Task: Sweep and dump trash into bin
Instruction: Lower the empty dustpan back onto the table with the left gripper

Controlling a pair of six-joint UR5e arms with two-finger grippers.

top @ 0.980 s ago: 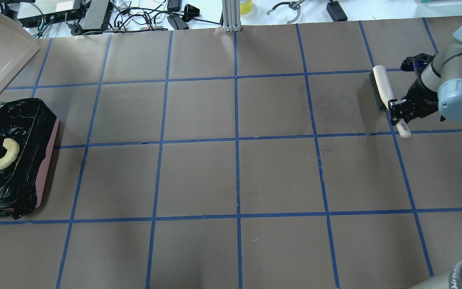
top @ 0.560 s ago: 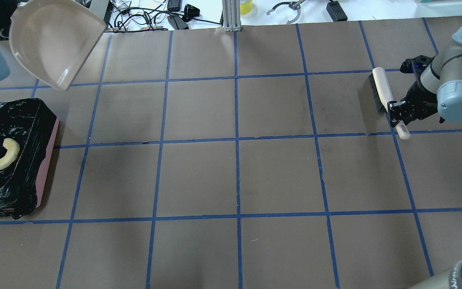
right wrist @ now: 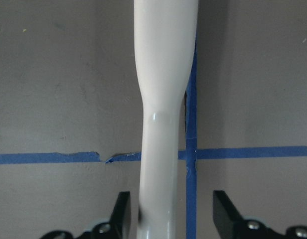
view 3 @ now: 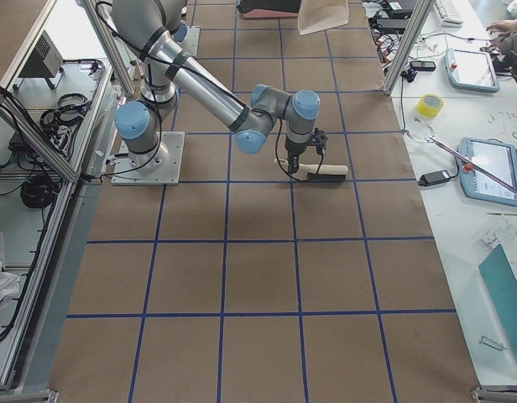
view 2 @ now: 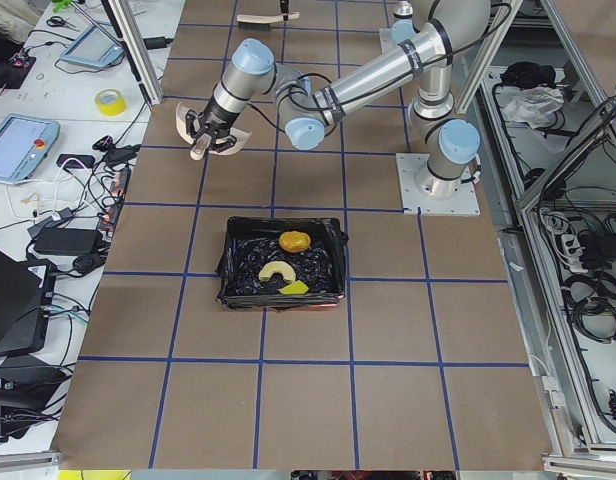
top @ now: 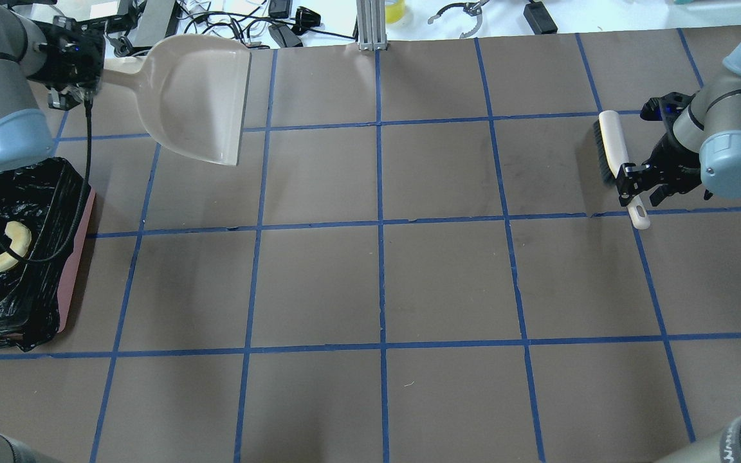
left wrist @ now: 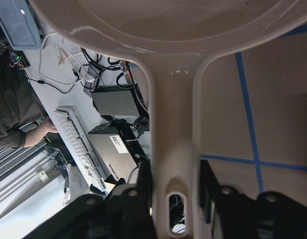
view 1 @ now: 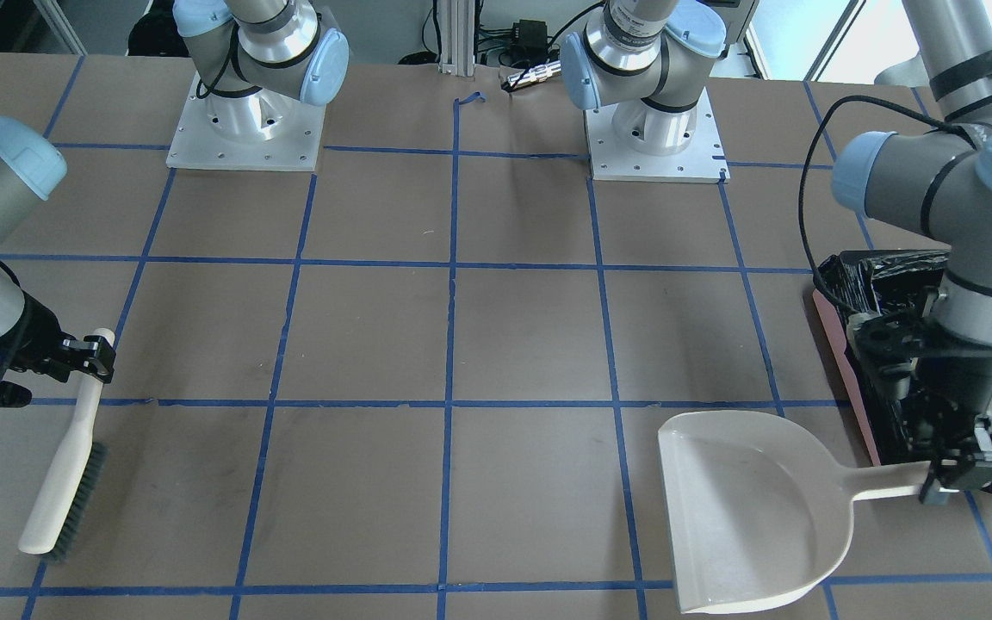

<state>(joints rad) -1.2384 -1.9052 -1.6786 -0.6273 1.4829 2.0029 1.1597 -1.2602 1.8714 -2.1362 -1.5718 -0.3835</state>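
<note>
Dustpan (top: 197, 96), pinched by the left end effector (top: 91, 67), is probably best lowered flat onto the counter (top: 377, 283); the right end effector (top: 633, 186) is spread around the brush (top: 608, 145).

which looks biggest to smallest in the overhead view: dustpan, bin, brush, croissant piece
1. bin, even with the frame edge cropping it
2. dustpan; it may be held nearer the camera, so its rank against the bin is unsure
3. brush
4. croissant piece
</note>
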